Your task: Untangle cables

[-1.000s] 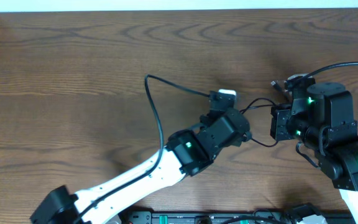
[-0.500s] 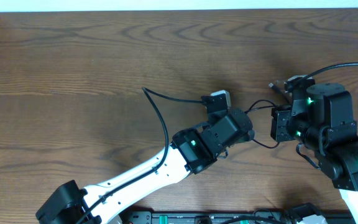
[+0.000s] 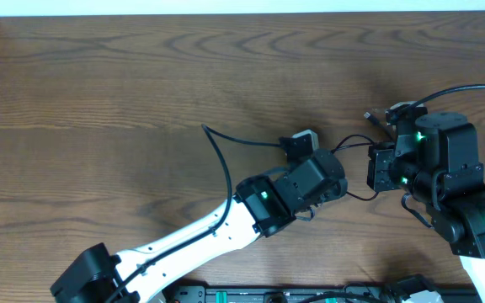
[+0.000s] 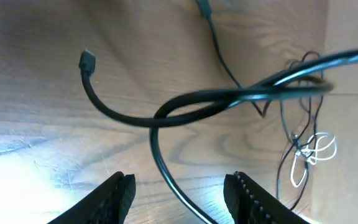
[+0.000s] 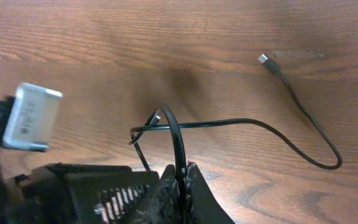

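In the left wrist view a black cable (image 4: pixel 124 118) ends in a small plug (image 4: pixel 87 61), loops across the wood and runs down between the fingers of my left gripper (image 4: pixel 179 180). That gripper is open, and neither finger touches the cable. At the right lie a tangle of thin black cord (image 4: pixel 303 81) and a small white cable loop (image 4: pixel 312 149). My right gripper (image 5: pixel 180 182) is shut on the black cable (image 5: pixel 303 109), whose free plug (image 5: pixel 264 59) rests on the table. From overhead, the left gripper (image 3: pixel 331 172) and right gripper (image 3: pixel 375 168) are close together.
A wooden table (image 3: pixel 99 84) carries everything. The left arm's own thicker black wire (image 3: pixel 221 160) arcs out to the left of its wrist. The left wrist's white camera block (image 5: pixel 33 117) shows in the right wrist view. A rail of equipment lines the front edge (image 3: pixel 310 296).
My left gripper's jaws have opened wider, and the left wrist has shifted slightly toward the front of the table and the right arm. The right arm has stayed still.
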Controlling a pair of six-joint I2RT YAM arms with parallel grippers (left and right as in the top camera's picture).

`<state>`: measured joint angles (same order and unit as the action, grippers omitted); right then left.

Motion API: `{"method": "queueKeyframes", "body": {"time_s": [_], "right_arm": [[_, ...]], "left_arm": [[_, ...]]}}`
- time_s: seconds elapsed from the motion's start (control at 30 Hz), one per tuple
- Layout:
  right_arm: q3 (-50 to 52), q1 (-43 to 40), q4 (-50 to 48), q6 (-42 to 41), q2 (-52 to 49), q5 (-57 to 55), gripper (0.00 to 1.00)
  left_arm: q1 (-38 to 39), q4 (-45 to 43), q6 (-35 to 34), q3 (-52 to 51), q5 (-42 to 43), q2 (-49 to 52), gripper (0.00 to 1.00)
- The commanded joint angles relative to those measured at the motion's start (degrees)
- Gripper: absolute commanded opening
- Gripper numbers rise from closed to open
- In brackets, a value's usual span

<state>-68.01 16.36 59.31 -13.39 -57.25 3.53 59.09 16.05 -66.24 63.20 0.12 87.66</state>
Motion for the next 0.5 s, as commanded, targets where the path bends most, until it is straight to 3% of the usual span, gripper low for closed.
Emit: {"method": "queueKeyframes", "body": {"time_s": [0.0,0.17,0.3,0.37,0.47], "right_arm": [[-0.5,0.4,-0.1,0.3,0.9,-1.5,0.01],[-0.5,0.4,-0.1,0.4,1.2,-1.9,0.01],[-0.5,0.4,-0.1,0.4,1.2,-2.2,0.01],[-0.5,0.4,-0.1,-0.1,1.2,-3.7,0.01],[-0.5,0.1,0.0,-4.3,1.6,-8.6,0.01]], "left_arm": [[0.7,0.1,-1.5,-0.1,0.4,3.4,0.52],[0.8,-0.7,-2.0,-0.1,0.5,7.0,0.52],[0.8,-0.7,-2.0,-0.1,0.5,9.2,0.34],[0.8,-0.4,-2.0,-0.1,0.5,9.8,0.2],[0.8,1.2,-1.9,-0.1,0.5,10.2,0.1]]}}
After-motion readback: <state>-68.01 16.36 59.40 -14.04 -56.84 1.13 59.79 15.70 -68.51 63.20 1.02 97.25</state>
